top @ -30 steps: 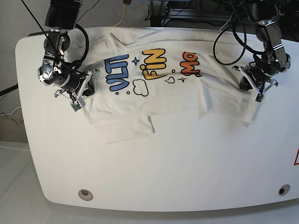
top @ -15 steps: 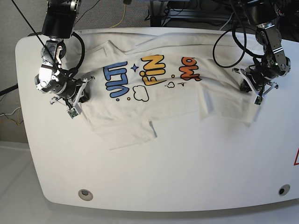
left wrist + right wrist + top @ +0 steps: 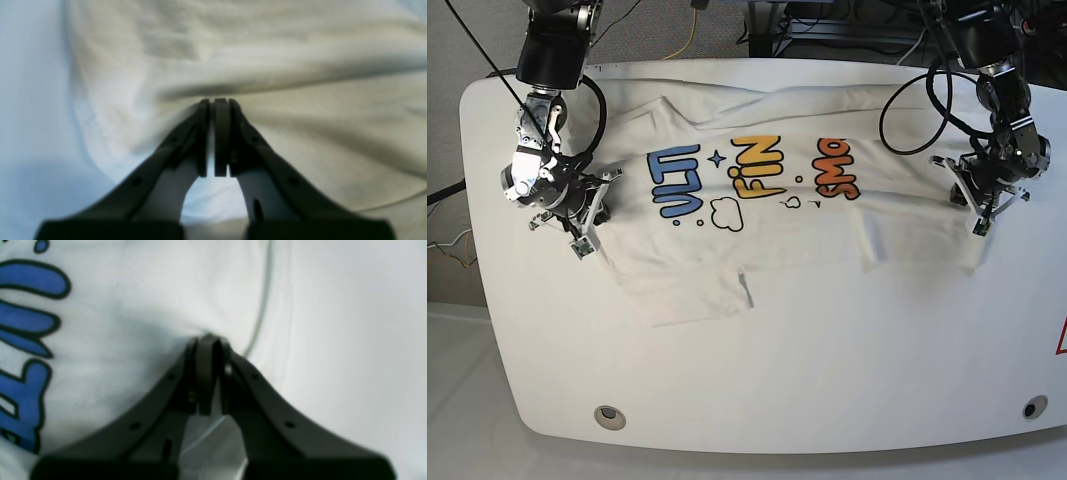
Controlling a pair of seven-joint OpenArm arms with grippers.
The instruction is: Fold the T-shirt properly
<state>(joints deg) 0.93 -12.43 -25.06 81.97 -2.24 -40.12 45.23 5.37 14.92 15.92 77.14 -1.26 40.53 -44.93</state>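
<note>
Nearest, a bare stretch of the white counter (image 3: 807,340) reaches toward the front edge. Beyond it, the T-shirt (image 3: 777,220) lies spread across the counter's far half, print side up, blue, yellow and orange lettering showing, one flap folded toward the front. At its two ends, the right gripper (image 3: 577,215) and the left gripper (image 3: 980,203) each have their fingers (image 3: 222,133) pinched tight on the T-shirt's fabric.

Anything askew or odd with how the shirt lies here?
Yes. The T-shirt is stretched between the left gripper and right gripper, both shut on its cloth, but its near edge is uneven: a flap juts toward the camera, with wrinkles around it. No damage shows.
</note>
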